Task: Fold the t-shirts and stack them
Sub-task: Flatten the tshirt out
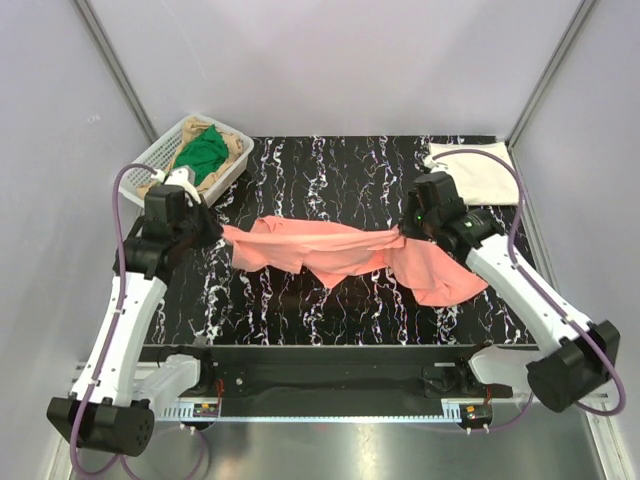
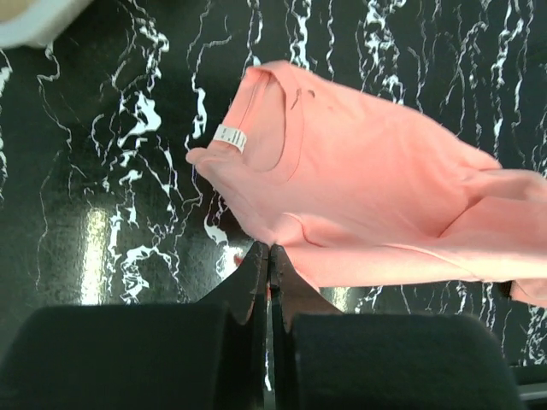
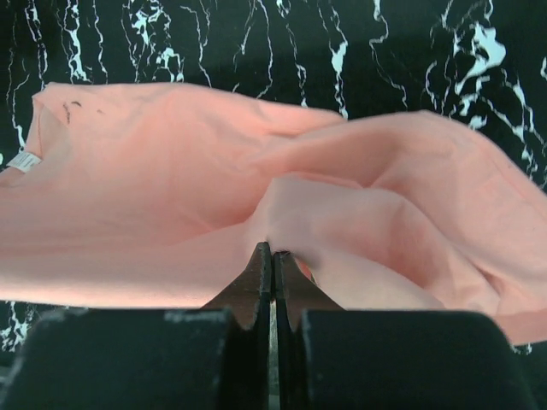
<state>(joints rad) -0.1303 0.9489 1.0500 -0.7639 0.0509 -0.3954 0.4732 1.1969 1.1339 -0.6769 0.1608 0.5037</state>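
Observation:
The salmon-pink t-shirt (image 1: 330,252) hangs stretched between my two grippers above the black marbled table, sagging in the middle. My left gripper (image 1: 218,230) is shut on its left end; in the left wrist view (image 2: 270,248) the cloth (image 2: 367,179) shows its collar and white label. My right gripper (image 1: 403,230) is shut on a bunched fold; in the right wrist view (image 3: 273,249) the pink cloth (image 3: 171,171) fills most of the frame. A folded cream-white t-shirt (image 1: 472,170) lies at the back right. Green (image 1: 203,152) and tan (image 1: 232,143) shirts lie in the basket.
A white plastic mesh basket (image 1: 160,150) stands at the back left corner, just behind my left arm. The table (image 1: 330,310) has a black marbled top, walled by pale panels on three sides.

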